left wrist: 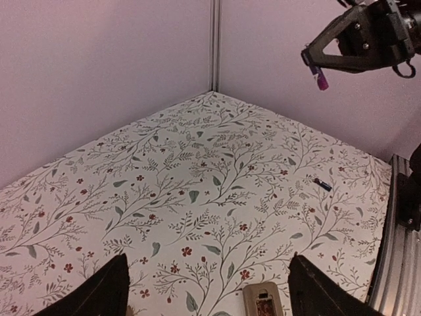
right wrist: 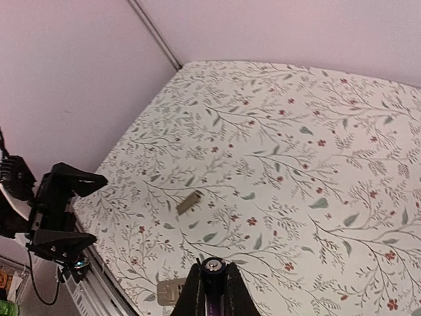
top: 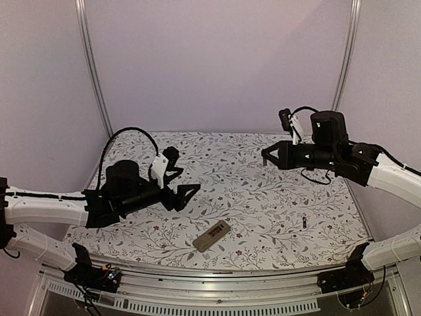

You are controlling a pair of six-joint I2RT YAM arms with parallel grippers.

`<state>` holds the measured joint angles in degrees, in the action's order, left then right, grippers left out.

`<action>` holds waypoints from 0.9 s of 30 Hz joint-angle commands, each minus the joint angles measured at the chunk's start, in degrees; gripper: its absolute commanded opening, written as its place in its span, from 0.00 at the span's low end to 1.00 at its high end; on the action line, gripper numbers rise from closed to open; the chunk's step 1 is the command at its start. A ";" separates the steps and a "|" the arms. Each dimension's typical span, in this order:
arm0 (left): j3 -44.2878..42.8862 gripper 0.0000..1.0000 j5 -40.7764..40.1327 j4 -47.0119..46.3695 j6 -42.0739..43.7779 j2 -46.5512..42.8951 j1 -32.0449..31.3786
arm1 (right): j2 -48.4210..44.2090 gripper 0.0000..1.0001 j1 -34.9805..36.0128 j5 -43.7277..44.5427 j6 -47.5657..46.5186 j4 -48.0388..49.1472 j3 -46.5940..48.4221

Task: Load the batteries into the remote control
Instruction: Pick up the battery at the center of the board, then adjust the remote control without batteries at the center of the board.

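A battery (right wrist: pixel 212 266) is pinched by the right gripper (top: pixel 265 158), the left gripper (top: pixel 185 172) is spread wide, and a tan piece (right wrist: pixel 189 201), perhaps a cover, is seen mid-frame.

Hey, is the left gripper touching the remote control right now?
Apart. The top external view shows the left gripper open, with a stretch of patterned cloth plainly visible between its fingertips and the remote control.

High rear overview; wrist views across table (top: pixel 263 191)

Likely lab booth: plain walls (top: pixel 217 66), aluminium posts (top: pixel 93 66).
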<state>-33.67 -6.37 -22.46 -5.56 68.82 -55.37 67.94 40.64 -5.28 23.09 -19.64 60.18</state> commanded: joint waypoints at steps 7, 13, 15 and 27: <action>-3.15 0.93 9.75 -9.13 1.70 1.81 -7.93 | 4.96 0.00 17.11 -10.42 -7.48 34.39 0.08; -5.52 0.88 6.50 -10.51 3.87 2.29 -10.79 | 8.33 0.00 19.78 -17.36 -11.79 35.13 1.11; -5.04 0.82 7.07 -11.55 3.68 1.40 -10.80 | 8.05 0.00 21.47 -16.58 -14.77 35.53 0.38; 2.19 0.94 -1.04 0.47 4.43 -1.50 -10.98 | 1.04 0.02 23.85 -12.12 -31.16 29.52 -5.15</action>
<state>-35.18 -2.61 -28.77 -0.05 69.04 -65.73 72.42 64.12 -19.44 -0.78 13.52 57.01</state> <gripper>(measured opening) 0.927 0.063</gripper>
